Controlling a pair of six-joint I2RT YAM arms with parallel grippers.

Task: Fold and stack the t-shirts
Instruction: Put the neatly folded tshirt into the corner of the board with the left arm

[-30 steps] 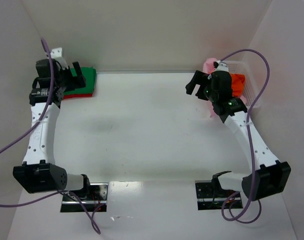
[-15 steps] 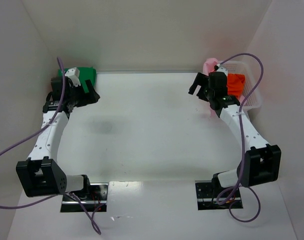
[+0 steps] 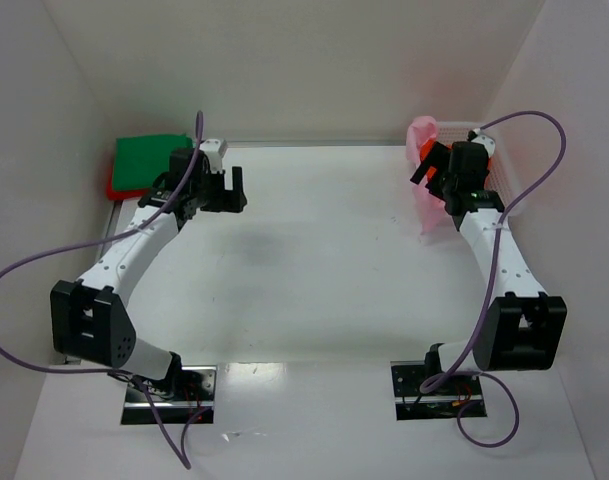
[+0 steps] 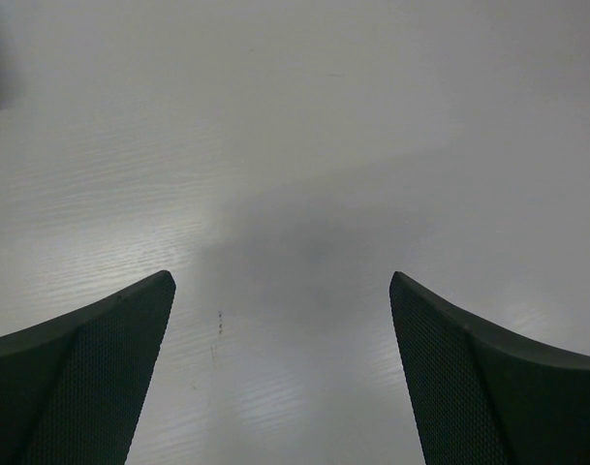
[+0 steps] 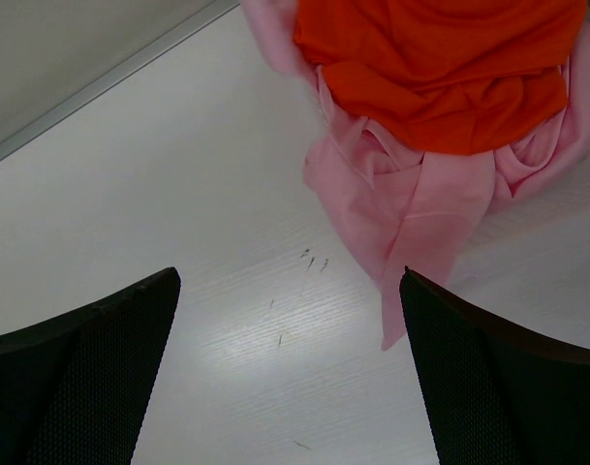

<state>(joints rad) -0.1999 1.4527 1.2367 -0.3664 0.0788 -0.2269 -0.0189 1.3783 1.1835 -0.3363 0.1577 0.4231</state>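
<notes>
A folded dark green t-shirt (image 3: pixel 149 160) lies on a red t-shirt (image 3: pixel 112 187) in the far left corner. My left gripper (image 3: pixel 238 190) has its jaws wide apart just right of that stack; in the left wrist view it (image 4: pixel 282 281) hangs over bare table with nothing between its fingers. My right gripper (image 3: pixel 431 168) is open at the far right, beside a pale pink t-shirt (image 3: pixel 422 133). Its wrist view shows the gripper (image 5: pixel 290 281) above the table, with a crumpled orange t-shirt (image 5: pixel 440 68) lying on the pink one (image 5: pixel 411 203) just ahead and to the right.
A white mesh basket (image 3: pixel 514 195) stands at the far right against the wall, with the pink cloth spilling over its left side. White walls close the table at the back and on both sides. Purple cables loop from both arms.
My left arm has swung right, off the green and red stack and out over the table. My right arm has moved back and right towards the basket. Both grippers stayed open.
</notes>
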